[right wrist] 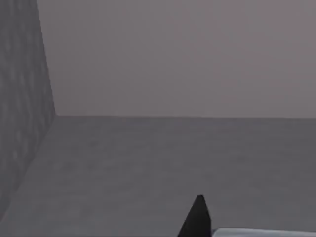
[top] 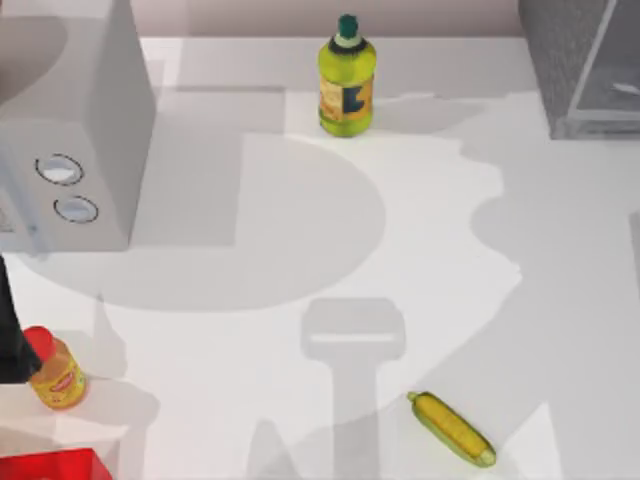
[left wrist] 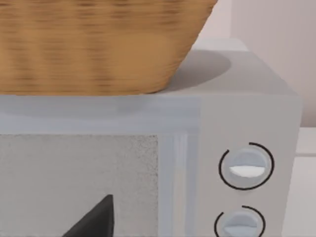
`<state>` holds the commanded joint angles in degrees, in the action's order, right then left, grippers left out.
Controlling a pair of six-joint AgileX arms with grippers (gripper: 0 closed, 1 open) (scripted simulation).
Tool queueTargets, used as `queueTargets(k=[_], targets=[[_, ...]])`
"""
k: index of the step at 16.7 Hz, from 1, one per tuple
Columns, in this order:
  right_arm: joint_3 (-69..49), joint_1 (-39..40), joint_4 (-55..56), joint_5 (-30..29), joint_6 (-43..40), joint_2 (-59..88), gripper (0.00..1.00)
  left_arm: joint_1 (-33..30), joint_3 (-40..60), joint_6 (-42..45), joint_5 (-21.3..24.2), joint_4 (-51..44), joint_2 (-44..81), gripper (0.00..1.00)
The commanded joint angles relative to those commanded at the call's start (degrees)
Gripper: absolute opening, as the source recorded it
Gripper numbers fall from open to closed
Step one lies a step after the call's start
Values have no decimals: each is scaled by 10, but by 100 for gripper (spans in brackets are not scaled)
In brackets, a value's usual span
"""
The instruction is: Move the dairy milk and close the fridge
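Right wrist view gives us a possible hint of the dairy milk: a pale strip (right wrist: 266, 232) lies just beside the right gripper (right wrist: 197, 219), but we cannot tell whether it is the carton, so we leave the milk's place and its long axis open; nor can we tell whether that gripper is spread, pressed together or pinching something; a dark speckled wall (right wrist: 22, 123) beside it over a flat grey surface suggests to us that this arm is at or inside the fridge (top: 565, 50), which sits at the table's far right corner in the top view with its pale door panel (top: 612, 80) angled out, so we judge the door not yet closed; the right arm is therefore the nearer one for both the milk and the door; outward from there, a yellow-green bottle (top: 346, 85) stands upright at the far edge, well apart from the fridge, and a corn cob (top: 452, 428) lies near the front, neither in the door's way as far as we can judge; across the table (top: 420, 250) the left gripper (left wrist: 94, 219), its state also beyond telling, faces the light grey box (top: 75, 130) with two dials and a basket (left wrist: 98, 44) on top; an orange bottle (top: 55, 372) and a red block (top: 50, 465) sit at the front left
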<state>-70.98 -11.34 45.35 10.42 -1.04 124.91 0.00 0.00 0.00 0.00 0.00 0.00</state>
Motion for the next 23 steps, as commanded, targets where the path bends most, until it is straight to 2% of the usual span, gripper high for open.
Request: queueTargets(k=[13, 23], targets=[[-29, -6, -17, 13, -2, 26, 0, 0, 0, 0, 0, 0, 0, 100], [-29, -6, -17, 13, -2, 26, 75, 0, 0, 0, 0, 0, 0, 100]])
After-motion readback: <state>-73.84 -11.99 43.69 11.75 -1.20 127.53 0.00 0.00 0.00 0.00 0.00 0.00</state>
